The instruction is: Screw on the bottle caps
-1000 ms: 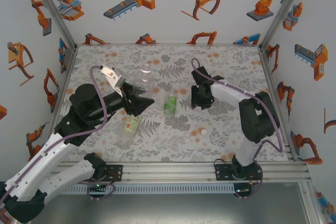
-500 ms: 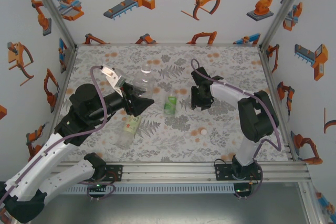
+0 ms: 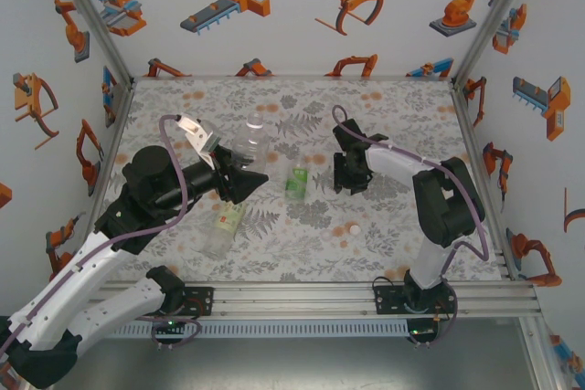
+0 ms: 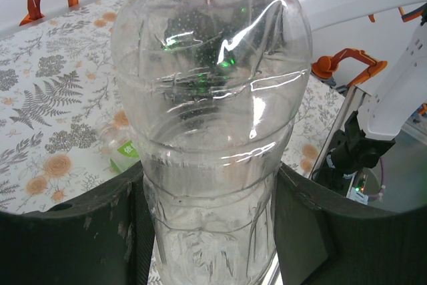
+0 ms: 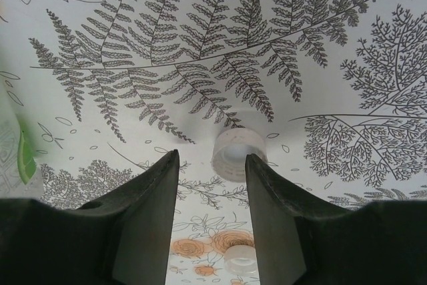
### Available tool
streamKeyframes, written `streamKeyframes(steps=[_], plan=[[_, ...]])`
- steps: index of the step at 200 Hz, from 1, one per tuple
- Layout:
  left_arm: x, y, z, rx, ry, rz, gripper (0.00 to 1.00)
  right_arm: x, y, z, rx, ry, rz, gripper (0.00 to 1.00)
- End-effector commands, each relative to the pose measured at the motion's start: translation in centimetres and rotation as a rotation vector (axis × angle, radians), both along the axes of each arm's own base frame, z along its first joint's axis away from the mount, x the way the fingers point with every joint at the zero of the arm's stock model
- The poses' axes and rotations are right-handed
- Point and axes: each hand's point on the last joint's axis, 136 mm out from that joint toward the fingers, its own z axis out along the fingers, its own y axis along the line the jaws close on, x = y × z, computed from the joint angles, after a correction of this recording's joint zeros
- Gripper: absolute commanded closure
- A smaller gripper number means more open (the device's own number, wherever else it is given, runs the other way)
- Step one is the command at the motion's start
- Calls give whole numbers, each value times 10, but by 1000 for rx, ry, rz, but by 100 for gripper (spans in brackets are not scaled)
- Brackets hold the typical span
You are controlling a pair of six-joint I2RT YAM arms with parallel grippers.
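Observation:
A nearly plain clear bottle (image 4: pixel 213 98) stands between the fingers of my left gripper (image 4: pixel 210 191), which is shut on its lower body; from above, that gripper (image 3: pixel 245 178) holds the bottle (image 3: pixel 249 139) left of centre. The bright green labelled bottle (image 3: pixel 296 180) stands mid-table. The yellow-green labelled bottle (image 3: pixel 224 224) lies on its side nearer the front. My right gripper (image 5: pixel 212 165) is open over the table, with a white bottle cap (image 5: pixel 235 154) just ahead of its right fingertip. A second cap (image 5: pixel 240 258) lies on the table in the gap between the fingers.
The right gripper (image 3: pixel 351 176) hovers right of the green labelled bottle, whose edge (image 5: pixel 19 155) is visible at the left of the right wrist view. A loose cap (image 3: pixel 354 227) lies on the floral table cover (image 3: pixel 402 125) nearer the front. Walls enclose three sides.
The right gripper has shifted a little toward the front and narrowed slightly. The left arm holds still with the clear bottle.

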Motion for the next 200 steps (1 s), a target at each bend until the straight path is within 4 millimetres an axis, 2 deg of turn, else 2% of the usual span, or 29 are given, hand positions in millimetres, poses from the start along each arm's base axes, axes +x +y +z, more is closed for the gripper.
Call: streamKeyframes(steps=[1,33,97,200], plan=[[-2,4,16,-37,-22,9,100,8,-4,22,-13,-42,-14,55],[-1,3,15,-37,-21,9,100,8,-7,28,-25,-54,-18,54],[-3,5,16,-44,-21,11,100,1,-11,8,-53,-4,-20,52],[-3,6,15,-45,-20,16,100,-4,-13,-3,-59,20,-22,52]])
